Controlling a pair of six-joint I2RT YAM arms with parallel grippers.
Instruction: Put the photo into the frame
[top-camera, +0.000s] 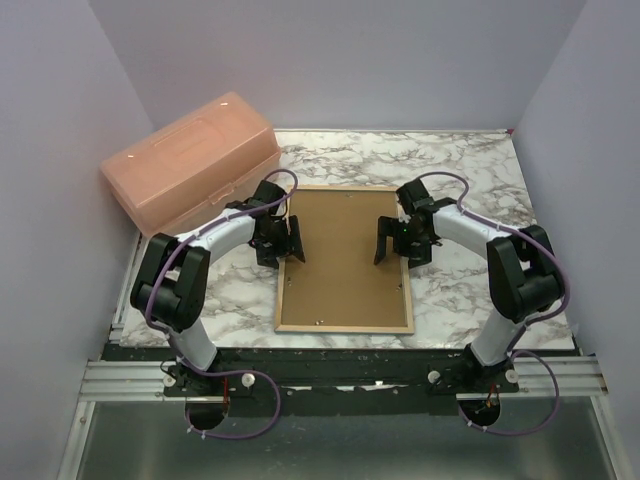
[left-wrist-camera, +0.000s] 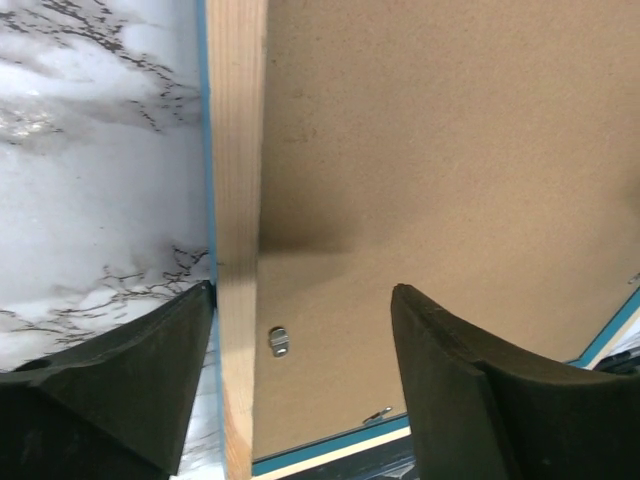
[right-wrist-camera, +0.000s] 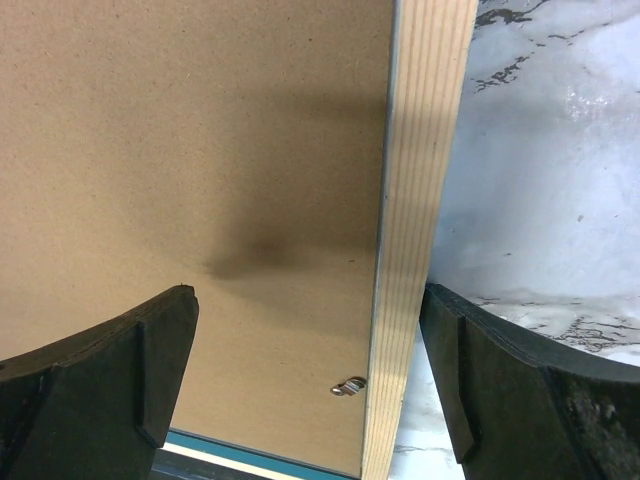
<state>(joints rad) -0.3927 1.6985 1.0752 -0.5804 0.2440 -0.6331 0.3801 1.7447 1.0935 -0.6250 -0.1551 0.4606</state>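
Straddling the left rail of the frame (left-wrist-camera: 238, 150) with the left gripper (left-wrist-camera: 300, 330), jaws spread, with one finger outside the rail over the marble table (left-wrist-camera: 90, 200) and the other over the brown backing board (left-wrist-camera: 450, 150), pinching nothing. Mirroring that on the right rail with the right gripper (right-wrist-camera: 308, 330), spread wide and likewise empty. Lying face down mid-table between the two arms, pale wood reverse up, a sliver of blue at the edges, with the backing board seated inside the rails. Showing small metal clips (left-wrist-camera: 279, 341) by the rails, too small to tell whether turned home. No sign of the photo in any view; presumably beneath the board, though unconfirmed. Judging from that, mostly done if so, with likely only securing the clips and turning face up left. Farther out, at the back left, a pink plastic box (top-camera: 190, 165).
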